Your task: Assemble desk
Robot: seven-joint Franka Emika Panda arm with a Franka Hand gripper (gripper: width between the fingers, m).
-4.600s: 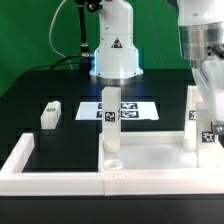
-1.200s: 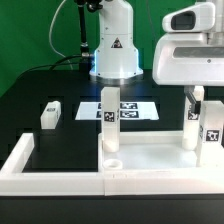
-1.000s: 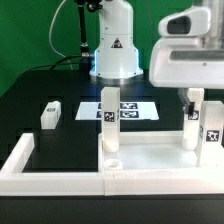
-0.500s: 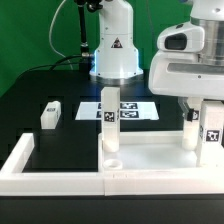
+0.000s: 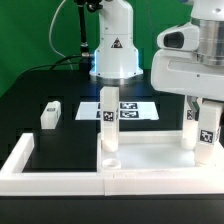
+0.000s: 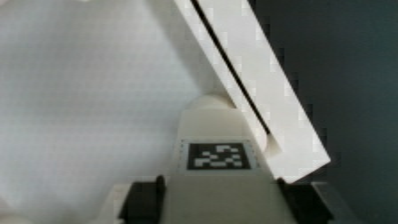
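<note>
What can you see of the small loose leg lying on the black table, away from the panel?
The loose leg is a small white block, plastic by its look, lying on the black table toward the exterior view's left. A black-and-white square tag sits on its upper face. It lies apart from the marker board and the white border wall, and only the table touches it. The wrist view does not show it.

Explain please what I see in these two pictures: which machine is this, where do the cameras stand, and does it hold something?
It is a robot arm building a small white desk. One camera looks at the table from outside; the other sits on the arm's wrist, looking down between the gripper fingers. The desk panel lies on the black table, with legs standing in it. One loose leg lies apart. The marker board is only for tracking. The gripper straddles a tagged leg and holds it.
</note>
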